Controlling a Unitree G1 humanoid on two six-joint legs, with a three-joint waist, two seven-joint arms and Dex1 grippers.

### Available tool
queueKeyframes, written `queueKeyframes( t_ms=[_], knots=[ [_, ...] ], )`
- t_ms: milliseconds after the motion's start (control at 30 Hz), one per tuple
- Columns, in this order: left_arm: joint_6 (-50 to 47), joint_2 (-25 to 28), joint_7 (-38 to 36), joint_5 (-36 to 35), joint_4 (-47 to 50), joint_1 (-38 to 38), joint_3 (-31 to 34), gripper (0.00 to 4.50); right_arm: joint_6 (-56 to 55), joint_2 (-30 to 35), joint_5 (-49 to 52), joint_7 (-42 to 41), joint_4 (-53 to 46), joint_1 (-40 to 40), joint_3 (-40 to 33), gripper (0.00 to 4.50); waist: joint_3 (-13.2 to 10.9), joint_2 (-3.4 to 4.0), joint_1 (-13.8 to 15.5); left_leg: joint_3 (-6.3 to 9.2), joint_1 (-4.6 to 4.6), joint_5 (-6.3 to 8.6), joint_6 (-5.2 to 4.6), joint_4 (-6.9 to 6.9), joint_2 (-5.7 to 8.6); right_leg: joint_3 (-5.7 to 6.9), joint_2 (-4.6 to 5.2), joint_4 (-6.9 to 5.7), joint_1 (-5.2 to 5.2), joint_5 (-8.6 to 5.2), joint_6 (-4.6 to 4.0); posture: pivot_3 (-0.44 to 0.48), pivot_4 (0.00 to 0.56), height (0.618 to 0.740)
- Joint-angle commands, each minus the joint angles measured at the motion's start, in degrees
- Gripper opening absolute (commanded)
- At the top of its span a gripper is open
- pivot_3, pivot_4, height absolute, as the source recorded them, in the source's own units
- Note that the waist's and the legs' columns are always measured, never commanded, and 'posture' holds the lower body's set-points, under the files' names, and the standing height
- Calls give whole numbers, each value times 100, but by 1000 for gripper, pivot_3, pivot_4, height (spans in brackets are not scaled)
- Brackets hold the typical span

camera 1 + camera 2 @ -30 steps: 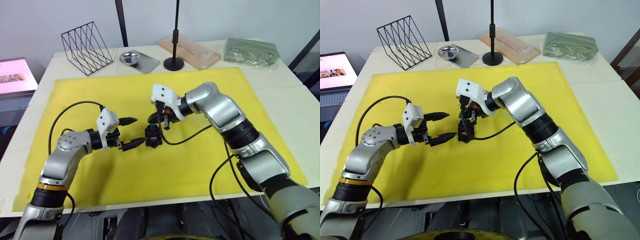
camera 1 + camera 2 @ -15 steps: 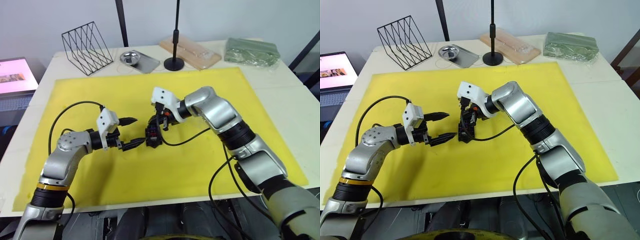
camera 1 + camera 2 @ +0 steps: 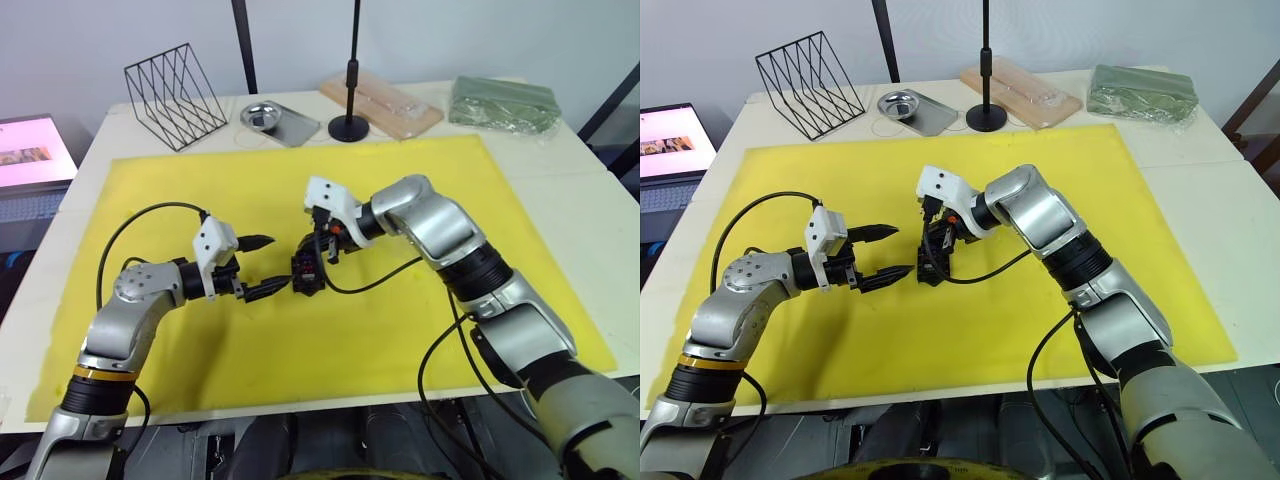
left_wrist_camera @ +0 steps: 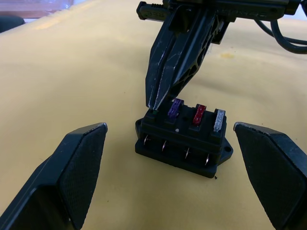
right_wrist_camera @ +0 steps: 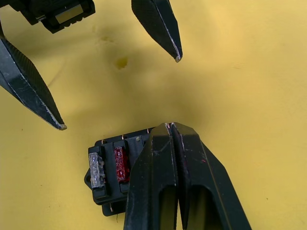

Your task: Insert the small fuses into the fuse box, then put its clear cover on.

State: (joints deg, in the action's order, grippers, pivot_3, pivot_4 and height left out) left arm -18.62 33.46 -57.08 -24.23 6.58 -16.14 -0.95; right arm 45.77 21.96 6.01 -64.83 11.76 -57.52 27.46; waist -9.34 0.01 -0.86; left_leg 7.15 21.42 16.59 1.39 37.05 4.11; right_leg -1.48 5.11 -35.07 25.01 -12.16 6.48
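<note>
Head views: the box (image 3: 306, 272) sits mid-mat, well clear of every counter edge, between the wide-spread left pincer (image 3: 262, 266) and the right pincer (image 3: 938, 247).

Left wrist view: purple, red and grey fuses (image 4: 196, 115) are seated.

Right wrist view: the right pincer, pressed together, tips on the box's end slot; it should push straight down.

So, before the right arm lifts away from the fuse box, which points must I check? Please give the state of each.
1. Fuse box flat on the yellow mat: ok.
2. Purple fuse, red fuse and grey fuse seated: ok.
3. Fourth slot, under the right tool: cannot tell.
4. Right tool shut, tips at the box: ok.
5. Left tool open, apart from the box: ok.
6. Clear cover ready: cannot tell.
</note>
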Motion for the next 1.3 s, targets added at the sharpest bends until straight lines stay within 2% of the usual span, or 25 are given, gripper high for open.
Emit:
queueKeyframes(
  t_ms=[33, 300, 700, 967, 1300],
  knots=[
    [52, 48, 5, 8, 43, -74, 78, 4500, -31, 19, -33, 85, 124, 105, -60, 38, 0, -1, 1, 0, 0, 0, 0, 0, 0, 0, 0, 0, 0, 0, 0, 0, 150, 740],
    [51, 62, 6, 14, 43, -67, 81, 4500, 26, -29, 12, 125, 506, 325, -157, 38, 4, -3, 12, 1, -4, 0, 0, 1, 1, 1, 1, 0, -7, 0, 0, 0, 150, 740],
    [50, 92, -3, 13, 36, -71, 97, 4500, 56, -86, 172, 132, 410, 399, -258, 38, 8, -4, 12, 2, -6, 0, 0, 2, 2, 2, 1, 0, -11, 0, 0, 0, 150, 740],
    [105, 123, -54, 31, -23, -90, 107, 4500, 171, -147, 561, 94, -120, 282, -591, 38, 8, -4, -2, 2, -5, 0, 0, 1, 1, 2, 1, 0, -8, 0, 0, 0, 150, 740],
    [172, 169, -107, 26, -88, -134, 117, 4500, 976, -43, 1158, 455, -1032, 122, -1249, 38, 8, -4, 8, 4, 1, 0, 0, 1, 1, 2, 2, 0, -1, 0, 0, 0, 150, 740]
  ],
)
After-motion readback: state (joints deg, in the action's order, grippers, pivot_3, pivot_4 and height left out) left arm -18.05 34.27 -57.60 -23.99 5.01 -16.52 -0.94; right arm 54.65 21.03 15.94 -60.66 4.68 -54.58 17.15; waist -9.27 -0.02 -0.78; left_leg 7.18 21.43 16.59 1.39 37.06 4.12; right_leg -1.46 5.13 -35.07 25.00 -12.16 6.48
